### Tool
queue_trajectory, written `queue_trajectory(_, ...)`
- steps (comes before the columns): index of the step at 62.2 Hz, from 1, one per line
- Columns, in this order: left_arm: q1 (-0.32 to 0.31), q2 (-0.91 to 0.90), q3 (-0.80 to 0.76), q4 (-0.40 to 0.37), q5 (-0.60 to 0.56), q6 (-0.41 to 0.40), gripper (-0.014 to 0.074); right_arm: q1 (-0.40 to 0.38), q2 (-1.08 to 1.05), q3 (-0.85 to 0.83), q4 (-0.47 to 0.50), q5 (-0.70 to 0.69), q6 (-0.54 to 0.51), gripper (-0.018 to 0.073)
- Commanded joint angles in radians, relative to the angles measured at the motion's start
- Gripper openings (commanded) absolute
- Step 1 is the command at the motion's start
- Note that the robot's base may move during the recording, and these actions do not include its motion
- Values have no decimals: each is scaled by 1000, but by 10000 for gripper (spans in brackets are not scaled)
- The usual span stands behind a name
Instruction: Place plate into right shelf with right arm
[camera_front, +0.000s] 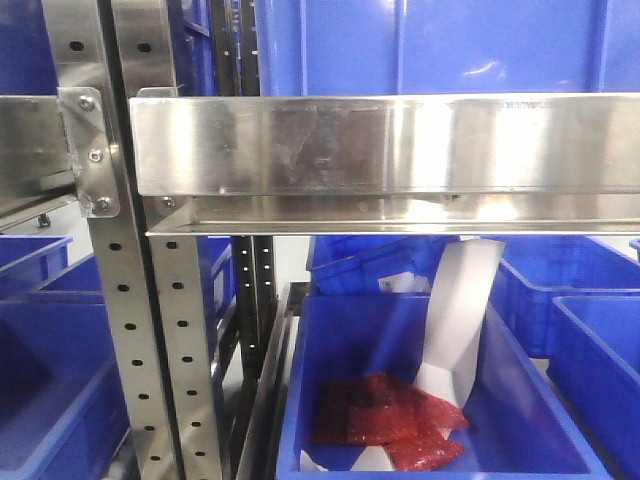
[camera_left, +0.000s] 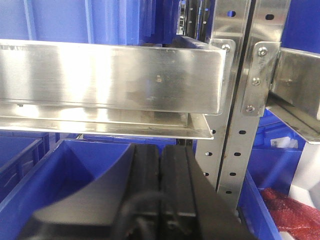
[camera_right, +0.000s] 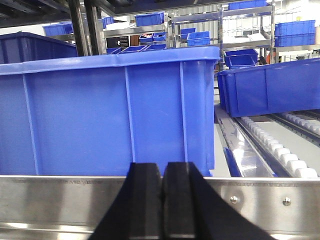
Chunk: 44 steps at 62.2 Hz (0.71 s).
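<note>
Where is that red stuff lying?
In the front view, the red sheets lie on the floor of a blue bin at lower centre, under the steel beam, beside a white paper strip.

Bright, even light; glare on steel beam (camera_front: 400, 145).

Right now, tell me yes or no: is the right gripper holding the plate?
No. In the right wrist view the right gripper has its fingers pressed together with nothing between them, facing a blue bin; no plate shows.

Both the left claw (camera_left: 160, 200) and the right claw (camera_right: 163, 205) have their fingers pressed together, holding nothing.
</note>
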Motion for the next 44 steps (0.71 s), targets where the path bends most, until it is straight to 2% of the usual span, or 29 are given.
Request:
queue_trajectory(1, -2, -10, 10, -8, -90, -7, -128, -3, 8, -25, -9, -96, -3, 55)
queue_trajectory(14, -2, -10, 10, -8, -90, -7, -128, -13, 6, -24, -9, -98, -3, 55)
queue_trajectory(28, -2, -10, 10, -8, -90, -7, -128, -132, -34, 65, -9, -101, -3, 55)
queue_trajectory(41, -2, -10, 10, -8, -90, -7, -128, -131, -120, 207, -15, -123, -3, 55)
queue_trajectory(44, -2, -10, 10, -8, -90, -7, -128, -127, -116, 203, -36, -73, -3, 55)
